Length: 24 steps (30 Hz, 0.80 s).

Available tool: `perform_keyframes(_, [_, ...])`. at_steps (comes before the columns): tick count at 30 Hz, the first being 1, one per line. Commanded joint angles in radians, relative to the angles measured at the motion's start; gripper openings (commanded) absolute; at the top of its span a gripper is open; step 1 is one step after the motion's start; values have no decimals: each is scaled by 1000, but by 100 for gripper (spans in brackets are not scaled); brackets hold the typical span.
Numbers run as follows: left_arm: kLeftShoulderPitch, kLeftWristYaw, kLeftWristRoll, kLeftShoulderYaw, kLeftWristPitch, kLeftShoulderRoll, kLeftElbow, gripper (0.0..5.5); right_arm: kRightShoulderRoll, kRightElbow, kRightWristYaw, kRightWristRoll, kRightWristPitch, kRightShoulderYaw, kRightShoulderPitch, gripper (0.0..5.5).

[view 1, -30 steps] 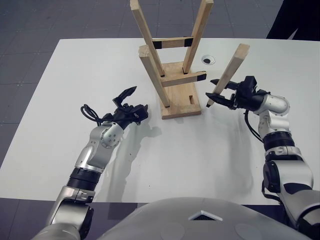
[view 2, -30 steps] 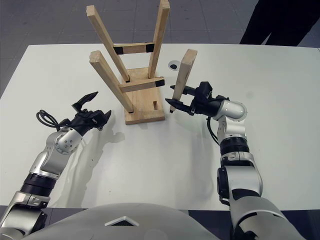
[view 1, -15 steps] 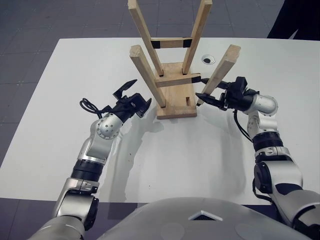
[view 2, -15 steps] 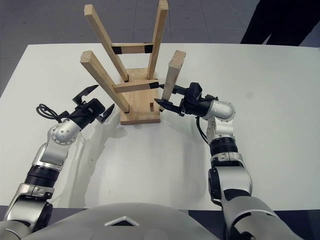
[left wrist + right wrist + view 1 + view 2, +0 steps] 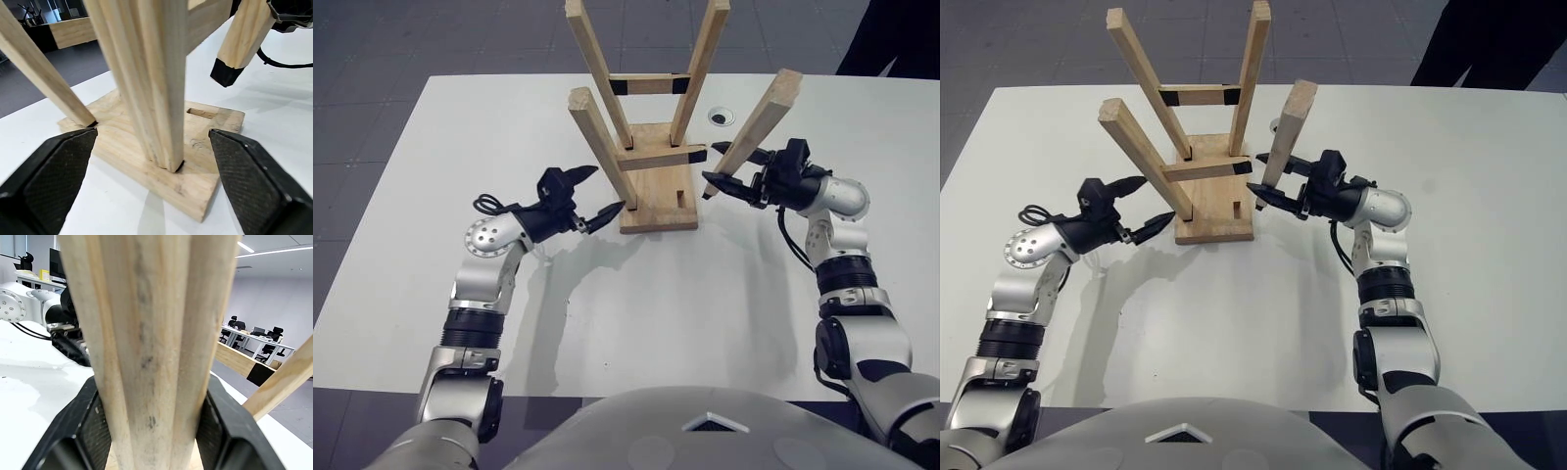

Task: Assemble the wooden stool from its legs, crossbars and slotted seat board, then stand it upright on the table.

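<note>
The slotted seat board point(image 5: 661, 201) lies upside down on the white table. Three legs stand in it: two at the back point(image 5: 592, 59) point(image 5: 705, 59) and one leaning at the front left point(image 5: 597, 147). A black-ended crossbar joins the back two; another juts from the front left leg, its right end free. My right gripper point(image 5: 729, 168) is shut on the fourth leg point(image 5: 759, 122). That leg is tilted, and its black tip hangs just off the board's right edge, near an empty slot point(image 5: 203, 112). My left gripper point(image 5: 610, 188) is open at the board's front left corner. Its fingers point(image 5: 54, 181) flank the base of the front left leg point(image 5: 151, 83).
A round cable hole point(image 5: 721, 117) sits in the table behind the board on the right. A black cable point(image 5: 489, 206) loops at my left wrist. The table point(image 5: 656, 313) is bare in front of the board.
My left gripper has swung right to the board's front left corner. My right gripper carried the leg left to the board's edge, then drew it back slightly up and right.
</note>
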Motion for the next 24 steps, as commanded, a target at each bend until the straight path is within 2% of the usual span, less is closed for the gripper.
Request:
perform_keyframes(1, [-7, -14, 39, -54, 11, -19, 4, 423, -9, -23, -5, 18, 22, -5, -21, 206])
perform_keyframes(12, [-124, 10, 116, -63, -63, -54, 223, 423, -10, -32, -10, 25, 47, -3, -41, 206])
perform_keyframes(24, [-186, -163, 97, -92, -34, -79, 324, 423, -8, -6, -17, 15, 37, -1, -61, 206])
